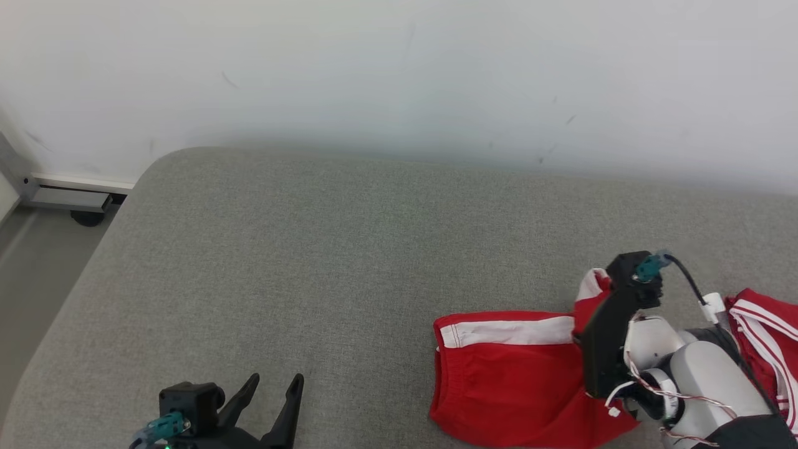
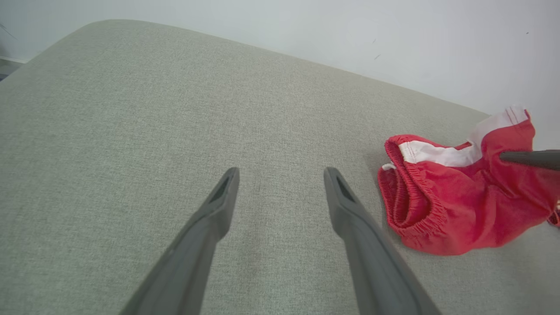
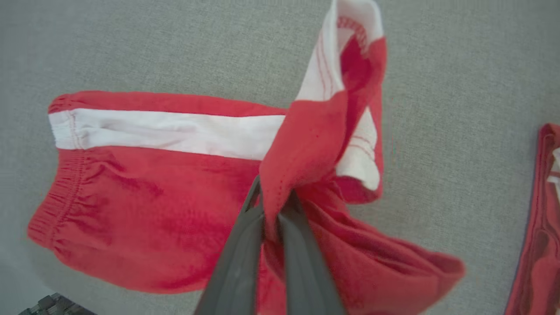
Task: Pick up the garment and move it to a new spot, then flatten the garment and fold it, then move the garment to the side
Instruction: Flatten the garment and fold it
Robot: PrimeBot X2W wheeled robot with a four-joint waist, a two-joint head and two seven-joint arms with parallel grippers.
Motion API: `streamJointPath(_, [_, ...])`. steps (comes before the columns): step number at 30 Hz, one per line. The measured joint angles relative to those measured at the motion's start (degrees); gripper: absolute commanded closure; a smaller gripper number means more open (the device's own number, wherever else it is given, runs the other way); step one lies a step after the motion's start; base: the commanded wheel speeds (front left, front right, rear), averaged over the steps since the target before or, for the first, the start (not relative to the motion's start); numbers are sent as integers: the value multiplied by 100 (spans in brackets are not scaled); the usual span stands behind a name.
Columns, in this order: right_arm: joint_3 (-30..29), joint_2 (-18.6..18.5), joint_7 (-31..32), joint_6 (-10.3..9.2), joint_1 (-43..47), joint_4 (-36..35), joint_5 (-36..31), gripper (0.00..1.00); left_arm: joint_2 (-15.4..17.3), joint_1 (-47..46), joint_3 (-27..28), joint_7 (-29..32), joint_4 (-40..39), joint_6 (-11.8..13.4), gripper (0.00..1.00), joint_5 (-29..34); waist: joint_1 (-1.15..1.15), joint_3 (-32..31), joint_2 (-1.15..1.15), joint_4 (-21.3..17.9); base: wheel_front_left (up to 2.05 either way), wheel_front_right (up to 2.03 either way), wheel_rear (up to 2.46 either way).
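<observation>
- At left, the left gripper [image 1: 277, 379] hovers above the grey cushion [image 1: 312, 249], its 2 fingers spread wide and empty.
- The red garment [image 1: 499, 374], white-striped, lies on the cushion's right part, 1 fold lifted.
- The right gripper [image 3: 274, 199] is clamped tight on that fold.

Here's the garment [image 1: 499, 374] lying on the cushion [image 1: 312, 249], with the right gripper [image 3: 273, 205] over the garment's right end and a fold raised between its fingers. Well off to the garment's left sits the left gripper [image 1: 274, 377]. To the garment's right, apart from it, lies a second piece of clothing [image 1: 767, 337], and behind the garment stands the wall [image 1: 399, 75].
</observation>
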Motion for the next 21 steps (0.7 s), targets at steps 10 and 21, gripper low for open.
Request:
streamJointPath(10, [576,489,302,166,-68,-387,-27,100,-11,1,-26,10,53,-3,0,-1,0,-87,0,46,0,0,0])
streamJointPath(21, [923,757,556,22,-279,-114,-45,100,-54,-5,-149,67,55,-55,0,-1,0,-97,0,191,0,0,0])
